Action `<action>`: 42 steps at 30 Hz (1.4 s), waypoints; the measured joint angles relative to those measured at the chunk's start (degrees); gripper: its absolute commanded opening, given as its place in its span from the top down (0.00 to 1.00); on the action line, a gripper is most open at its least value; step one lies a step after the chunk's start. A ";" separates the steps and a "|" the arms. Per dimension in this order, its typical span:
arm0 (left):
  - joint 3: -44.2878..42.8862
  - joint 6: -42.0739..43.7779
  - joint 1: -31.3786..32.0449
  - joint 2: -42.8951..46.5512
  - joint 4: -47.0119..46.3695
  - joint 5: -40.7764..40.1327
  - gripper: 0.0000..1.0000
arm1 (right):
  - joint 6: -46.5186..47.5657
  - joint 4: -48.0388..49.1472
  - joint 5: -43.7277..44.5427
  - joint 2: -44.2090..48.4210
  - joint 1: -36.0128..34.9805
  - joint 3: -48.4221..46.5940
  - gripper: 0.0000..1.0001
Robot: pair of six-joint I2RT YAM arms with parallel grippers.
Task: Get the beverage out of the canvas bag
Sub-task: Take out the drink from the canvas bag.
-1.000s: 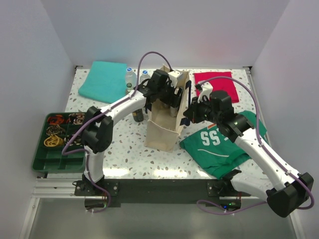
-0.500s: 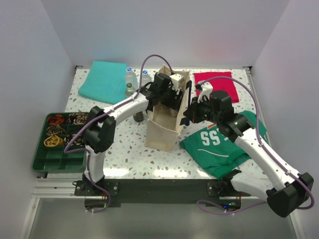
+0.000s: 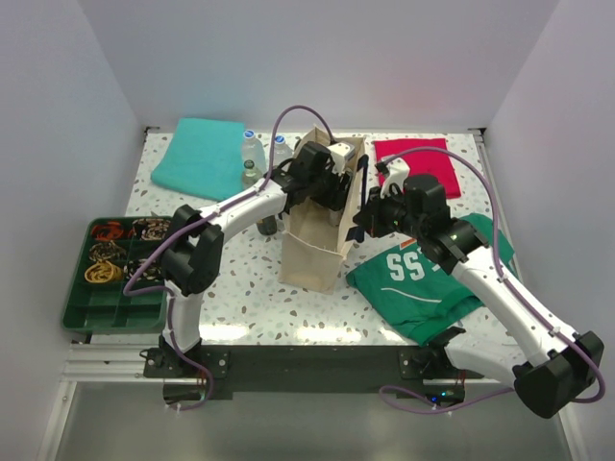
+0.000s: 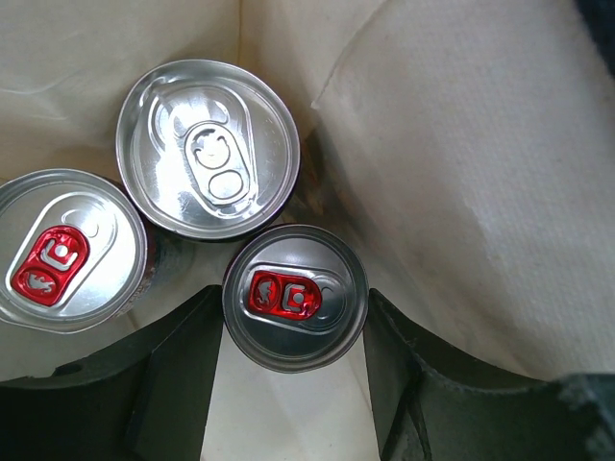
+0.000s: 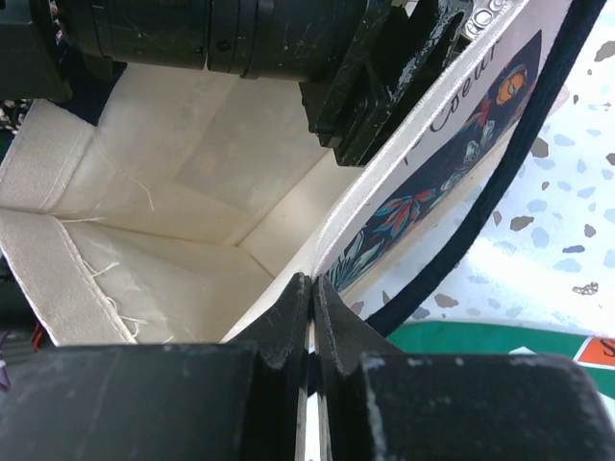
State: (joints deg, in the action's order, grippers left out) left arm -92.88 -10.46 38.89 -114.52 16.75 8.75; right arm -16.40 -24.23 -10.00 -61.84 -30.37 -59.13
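The canvas bag point(image 3: 312, 254) stands upright at mid table, and my left gripper point(image 3: 330, 190) reaches down into its mouth. Inside the bag point(image 4: 461, 144) stand three cans. The beverage, a can with a red tab point(image 4: 295, 298), sits between my left gripper's point(image 4: 295, 322) fingers point(image 4: 178, 375), which touch it on both sides. A silver-tab can point(image 4: 207, 147) and another red-tab can point(image 4: 62, 250) stand behind it. My right gripper point(image 5: 310, 283) is shut on the bag's rim point(image 5: 384, 182) and holds the mouth open, beside the navy handle point(image 5: 500, 182).
Two water bottles point(image 3: 252, 154) and a teal cloth point(image 3: 200, 156) lie behind the bag on the left, a red cloth point(image 3: 416, 163) on the right. A green shirt point(image 3: 423, 274) lies under the right arm. A green tray point(image 3: 110, 274) of small items sits at the left edge.
My left gripper has sunk a little deeper into the bag and its fingers have closed in round the red-tab can. The right arm has held still.
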 measured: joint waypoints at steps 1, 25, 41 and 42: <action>0.00 0.02 0.02 0.00 0.00 -0.02 1.00 | 0.00 0.09 0.00 -0.04 0.00 0.00 0.95; -0.79 1.20 0.50 0.98 4.35 0.11 1.00 | -0.48 1.40 0.22 -1.18 -0.04 -0.72 0.50; -1.46 2.10 0.94 2.75 8.74 0.83 1.00 | -0.48 1.44 1.77 -1.09 -0.04 -0.72 0.21; -1.62 2.12 0.94 2.86 8.81 0.81 1.00 | -0.48 1.49 1.90 -0.98 -0.04 -0.72 0.20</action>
State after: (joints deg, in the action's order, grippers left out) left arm -94.50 -8.34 39.83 -111.66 25.56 9.56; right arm -16.88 -22.74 -8.10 -62.83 -30.41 -59.86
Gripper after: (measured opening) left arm 0.604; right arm 0.787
